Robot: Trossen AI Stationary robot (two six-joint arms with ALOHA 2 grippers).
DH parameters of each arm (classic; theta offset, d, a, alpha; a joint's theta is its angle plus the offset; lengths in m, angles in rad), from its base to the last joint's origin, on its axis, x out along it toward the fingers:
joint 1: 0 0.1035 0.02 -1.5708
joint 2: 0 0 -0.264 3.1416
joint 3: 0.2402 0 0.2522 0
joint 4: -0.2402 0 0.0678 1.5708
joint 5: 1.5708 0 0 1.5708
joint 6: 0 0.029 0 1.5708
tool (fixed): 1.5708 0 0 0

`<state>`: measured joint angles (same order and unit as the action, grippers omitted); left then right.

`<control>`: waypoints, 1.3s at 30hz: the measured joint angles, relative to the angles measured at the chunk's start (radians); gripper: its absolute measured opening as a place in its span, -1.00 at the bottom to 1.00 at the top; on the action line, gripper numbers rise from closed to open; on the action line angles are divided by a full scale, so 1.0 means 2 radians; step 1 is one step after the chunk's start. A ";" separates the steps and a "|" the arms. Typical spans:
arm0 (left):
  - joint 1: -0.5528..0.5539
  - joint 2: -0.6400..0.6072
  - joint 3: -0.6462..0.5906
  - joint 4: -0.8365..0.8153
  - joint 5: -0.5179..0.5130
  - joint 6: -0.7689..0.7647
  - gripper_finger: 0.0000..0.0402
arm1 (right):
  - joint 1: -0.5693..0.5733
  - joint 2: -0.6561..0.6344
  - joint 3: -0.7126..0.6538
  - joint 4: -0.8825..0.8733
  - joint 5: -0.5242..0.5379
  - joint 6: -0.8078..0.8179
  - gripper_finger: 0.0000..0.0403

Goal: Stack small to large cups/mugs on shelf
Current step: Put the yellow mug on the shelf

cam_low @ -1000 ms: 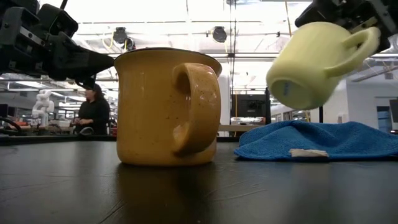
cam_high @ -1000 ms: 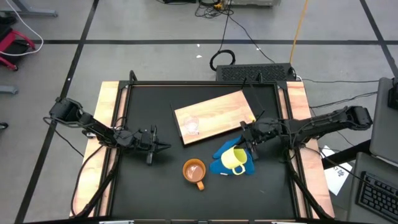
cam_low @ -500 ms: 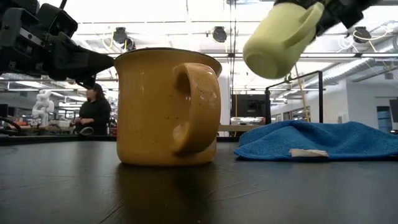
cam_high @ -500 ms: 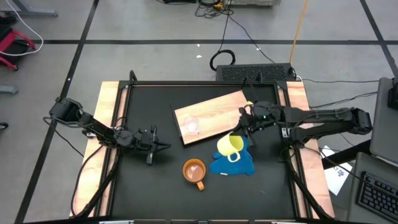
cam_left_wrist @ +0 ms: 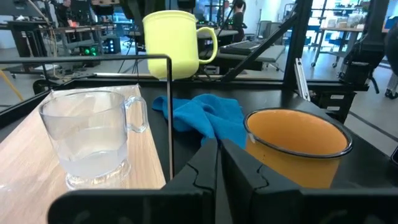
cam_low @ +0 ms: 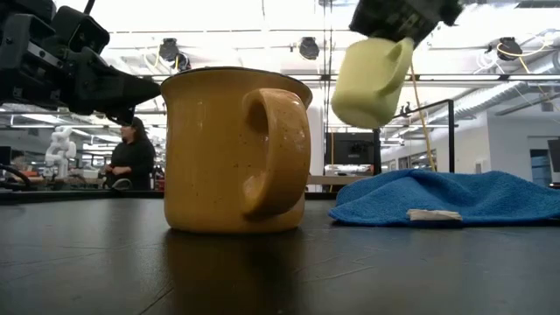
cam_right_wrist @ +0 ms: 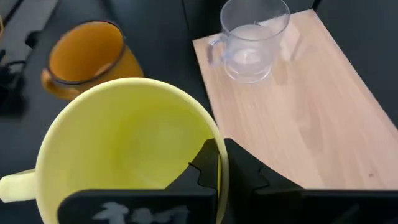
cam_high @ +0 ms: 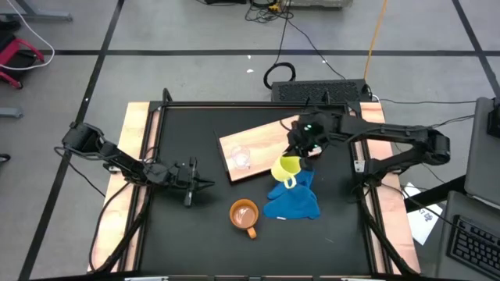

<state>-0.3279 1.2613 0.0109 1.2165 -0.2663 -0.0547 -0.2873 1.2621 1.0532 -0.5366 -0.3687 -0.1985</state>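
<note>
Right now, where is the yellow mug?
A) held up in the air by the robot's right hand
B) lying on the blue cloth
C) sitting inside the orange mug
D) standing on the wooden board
A: the right hand grips the yellow mug by its rim, and the low view shows it hanging well above the blue cloth, clear of the orange mug and the wooden board.

yellow mug | orange mug | blue cloth | light wooden board
</note>
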 joint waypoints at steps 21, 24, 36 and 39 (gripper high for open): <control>0.000 0.000 0.000 -0.031 -0.027 0.010 -0.87 | -0.050 0.172 0.180 -0.110 0.028 -0.111 -1.00; 0.000 0.000 0.000 -0.031 -0.027 0.012 -0.87 | -0.050 0.195 0.195 -0.117 0.028 -0.125 -1.00; 0.000 0.000 0.000 -0.031 -0.027 0.013 -0.87 | -0.066 0.243 0.216 -0.113 0.081 -0.164 -1.00; 0.000 0.000 0.000 -0.031 -0.026 0.014 -0.87 | -0.071 0.244 0.216 -0.114 0.080 -0.162 -1.00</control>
<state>-0.3275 1.2613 0.0101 1.1553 -0.3191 -0.0277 -0.4287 1.7500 1.4849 -0.7638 -0.2088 -0.5224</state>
